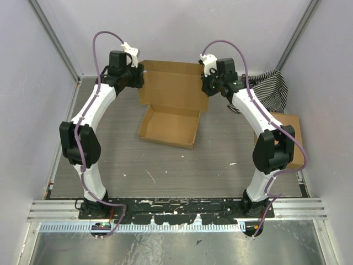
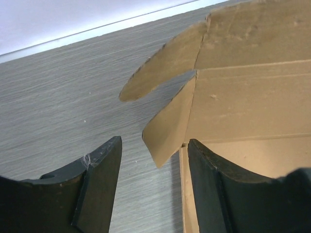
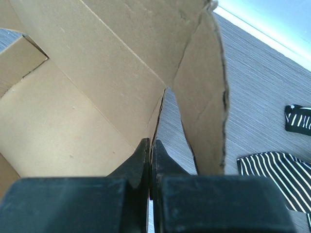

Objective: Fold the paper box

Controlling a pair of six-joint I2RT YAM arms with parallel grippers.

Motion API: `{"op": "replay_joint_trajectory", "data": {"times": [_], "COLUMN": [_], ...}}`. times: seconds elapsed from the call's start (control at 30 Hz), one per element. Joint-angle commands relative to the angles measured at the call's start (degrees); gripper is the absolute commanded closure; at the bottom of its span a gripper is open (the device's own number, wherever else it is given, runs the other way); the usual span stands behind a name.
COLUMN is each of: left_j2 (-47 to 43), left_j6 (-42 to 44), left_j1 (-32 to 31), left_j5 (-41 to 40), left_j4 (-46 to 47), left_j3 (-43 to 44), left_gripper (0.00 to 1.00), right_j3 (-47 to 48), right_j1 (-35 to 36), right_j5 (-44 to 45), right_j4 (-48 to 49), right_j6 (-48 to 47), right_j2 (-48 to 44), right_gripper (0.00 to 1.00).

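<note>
- Bare table (image 1: pixel 165 171) lies open on the near side of the box (image 1: pixel 171 126).
- Its lid (image 1: pixel 174 85) and side flaps stand across the far middle.
- Striped cloth (image 1: pixel 271 85) and a larger box (image 1: pixel 292 124) crowd the right edge.

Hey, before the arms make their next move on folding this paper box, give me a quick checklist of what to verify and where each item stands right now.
1. The left end effector is open: ok.
2. The tip of the paper box side flap lies between the left fingers: ok.
3. The right end effector is shut at the box's right rear corner: ok. It pinches cardboard: ok.
4. The lid panel stands raised behind the tray: ok.
5. The striped cloth lies apart from the box: ok.
</note>
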Motion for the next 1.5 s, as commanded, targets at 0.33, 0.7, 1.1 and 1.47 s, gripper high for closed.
{"op": "replay_joint_trajectory", "data": {"times": [0.33, 0.7, 1.1, 1.47], "left_j2": [5.78, 2.47, -6.35, -11.04], "left_j6": [0.8, -0.49, 0.14, -0.23], "left_j1": [0.07, -0.12, -0.82, -1.23], "left_j5": [5.25, 10.65, 9.29, 6.87], "left_j4": [-1.26, -4.11, 3.94, 7.9], "left_j3": [10.01, 5.98, -5.52, -10.11], "left_gripper": [0.74, 1.0, 1.0, 1.0], "right_j3": [3.52, 17.18, 20.52, 23.41], "right_j1": [0.0, 0.06, -0.04, -0.05], "right_j5": [-2.04, -2.59, 3.44, 4.78], "right_j4": [-2.18, -14.43, -17.49, -18.6], "right_j6": [-0.18, 4.22, 3.19, 3.2], "right_j2": [-0.84, 8.77, 11.21, 10.62], "right_gripper": [0.98, 0.85, 0.7, 0.69]}}
